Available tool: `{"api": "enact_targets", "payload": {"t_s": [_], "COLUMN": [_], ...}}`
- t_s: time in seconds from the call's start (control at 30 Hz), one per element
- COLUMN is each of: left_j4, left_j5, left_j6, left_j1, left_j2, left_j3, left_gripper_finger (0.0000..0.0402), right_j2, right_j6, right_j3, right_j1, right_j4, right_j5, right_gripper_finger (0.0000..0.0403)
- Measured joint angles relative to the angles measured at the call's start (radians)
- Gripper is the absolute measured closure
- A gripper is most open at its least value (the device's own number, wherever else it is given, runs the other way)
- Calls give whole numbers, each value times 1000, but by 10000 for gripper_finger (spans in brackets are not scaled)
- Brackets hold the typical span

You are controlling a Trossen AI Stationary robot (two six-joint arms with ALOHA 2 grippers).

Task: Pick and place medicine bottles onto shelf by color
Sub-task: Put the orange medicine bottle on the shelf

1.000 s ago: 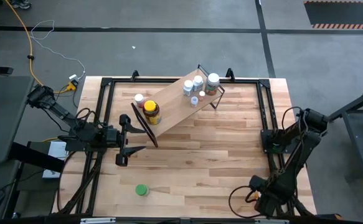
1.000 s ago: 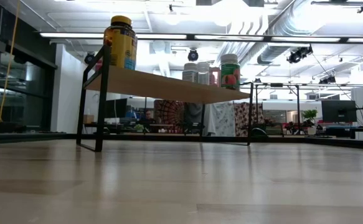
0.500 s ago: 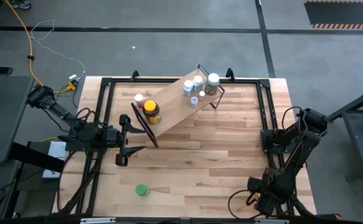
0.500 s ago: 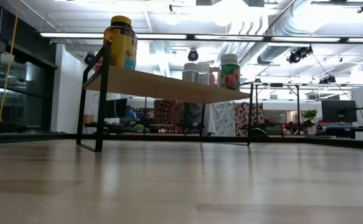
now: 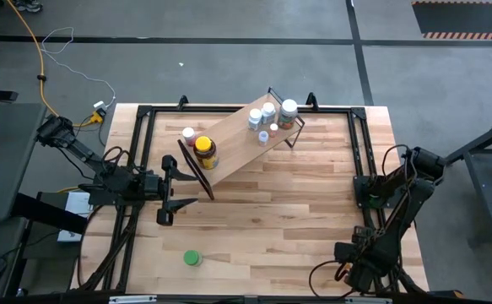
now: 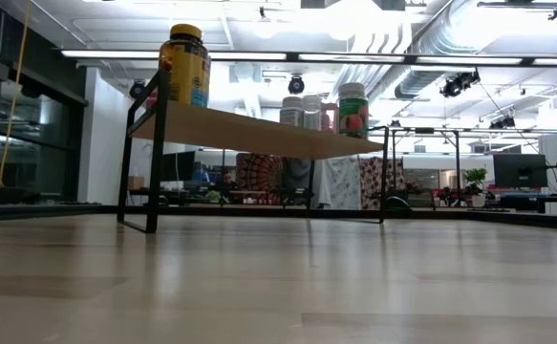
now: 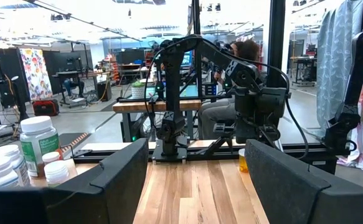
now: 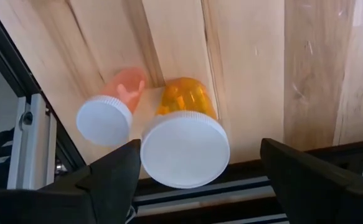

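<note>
Left gripper is hovering over the desk at its left side, fingers spread apart and holding nothing. The shelf is sitting just past those fingertips, running diagonally away toward the far side of the desk. An amber jar with yellow lid is standing on the shelf end nearest the left fingers; a white-capped bottle is showing just beyond the jar, and whether it is on the board or on the desk behind it is hard to tell from above. A cluster of white-capped bottles is standing on the shelf end farthest from the left fingers, one of them with a green label. A green-capped bottle is standing on the desk well apart from the left fingers, toward the near edge.

Right gripper is hanging low at the near right corner of the desk, pointing down, fingers released and wide, gripping nothing. Between those fingers, just ahead, two bottles are standing upright on the desk by the black frame rail: an orange bottle with wide white cap and a smaller pink bottle with white cap, the two touching or nearly so. Neither is touching the fingers.

A person is sitting in the room behind the right arm, seen in the left wrist view.
</note>
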Motion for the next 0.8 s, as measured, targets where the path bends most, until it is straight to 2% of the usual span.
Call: {"api": "enact_targets", "payload": {"t_s": [0.63, 0.8], "left_j4": [0, 0], "left_j5": [0, 0], "left_j6": [0, -1], "left_j1": [0, 0], "left_j2": [0, 0], "left_j3": [0, 0], "left_gripper_finger": [145, 145], "right_j2": [51, 51], "right_j6": [-44, -44], "right_j3": [1, 1], "right_j1": [3, 3], "right_j4": [1, 1], "right_j5": [-15, -9], "right_gripper_finger": [84, 99]}}
